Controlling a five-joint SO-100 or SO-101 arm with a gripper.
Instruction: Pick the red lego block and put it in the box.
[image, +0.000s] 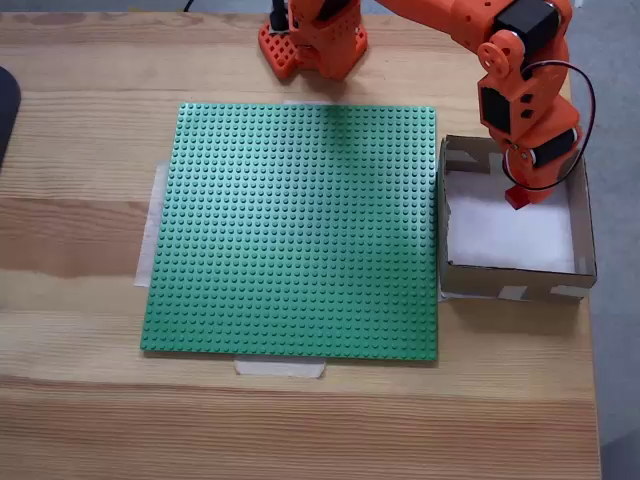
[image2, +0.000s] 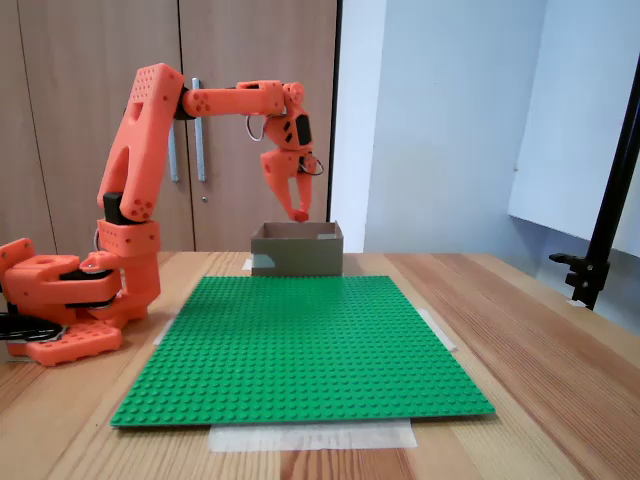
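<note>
The red lego block (image: 517, 198) hangs above the white floor of the box (image: 510, 279), held at the tip of my orange gripper (image: 516, 188). The gripper is shut on it and points down over the far part of the box. From the front fixed view, the gripper (image2: 298, 208) is just above the rim of the cardboard box (image2: 297, 253), and the block (image2: 301, 215) shows as a small red tip between the fingers. The box stands right beside the green baseplate (image: 300, 230).
The large green baseplate (image2: 300, 345) is taped to the wooden table and carries nothing. My arm's orange base (image: 312, 40) sits behind it. A dark object (image: 6, 105) lies at one table edge, and a black stand (image2: 605, 230) rises at the other.
</note>
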